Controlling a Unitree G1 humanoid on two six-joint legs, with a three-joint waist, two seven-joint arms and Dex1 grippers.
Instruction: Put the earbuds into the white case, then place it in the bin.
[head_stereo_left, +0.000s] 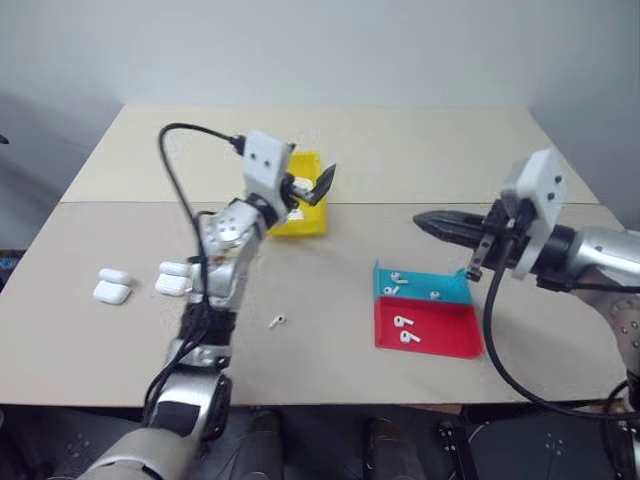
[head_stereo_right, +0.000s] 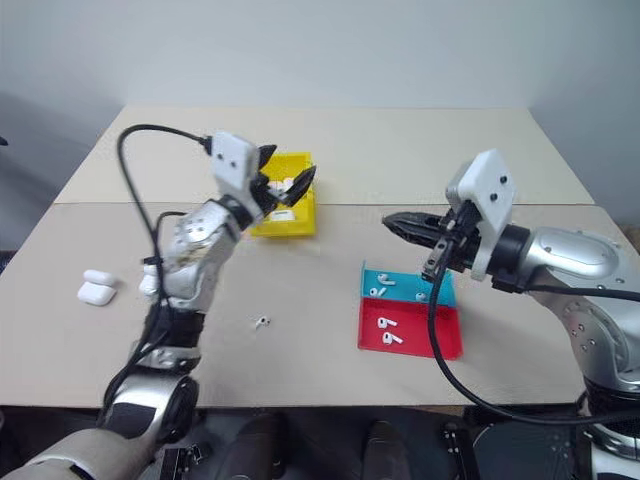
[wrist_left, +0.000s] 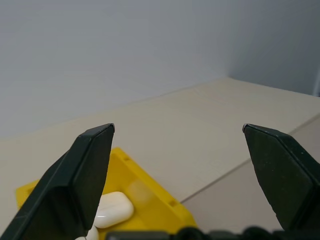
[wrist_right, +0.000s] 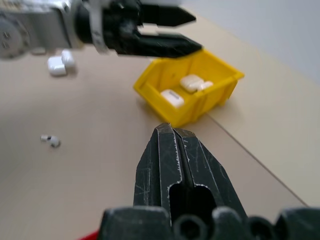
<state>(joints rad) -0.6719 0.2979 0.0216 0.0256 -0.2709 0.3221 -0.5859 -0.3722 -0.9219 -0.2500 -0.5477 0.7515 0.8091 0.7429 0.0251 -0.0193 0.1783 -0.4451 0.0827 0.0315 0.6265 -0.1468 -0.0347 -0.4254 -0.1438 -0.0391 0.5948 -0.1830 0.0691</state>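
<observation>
In the left eye view, the left tool (head_stereo_left: 312, 188) hangs over the yellow bin (head_stereo_left: 300, 222) at about 11 o'clock from the table's (head_stereo_left: 330, 300) middle; its two black fingers stand wide apart and hold nothing. The right tool (head_stereo_left: 424, 220) is at about 2 o'clock, above the table, its fingers pressed together and empty. White cases (head_stereo_left: 112, 285) lie at 9 o'clock, some more just beside the left arm. One earbud (head_stereo_left: 277, 321) lies alone on the table at about 7 o'clock from the middle. More earbuds (head_stereo_left: 404, 329) lie in the red tray (head_stereo_left: 450, 340) and in the teal tray (head_stereo_left: 455, 290) at about 4 o'clock. In the left wrist view, the fingers (wrist_left: 75, 185) are far apart, and below them a white case (wrist_left: 114, 209) lies inside the bin (wrist_left: 155, 205). In the right wrist view, the closed fingers (wrist_right: 175, 165) point toward the bin (wrist_right: 200, 95), which holds white cases (wrist_right: 191, 82); the open left tool (wrist_right: 185, 32) is above the bin's far edge, and the lone earbud (wrist_right: 51, 140) lies at 9 o'clock.
</observation>
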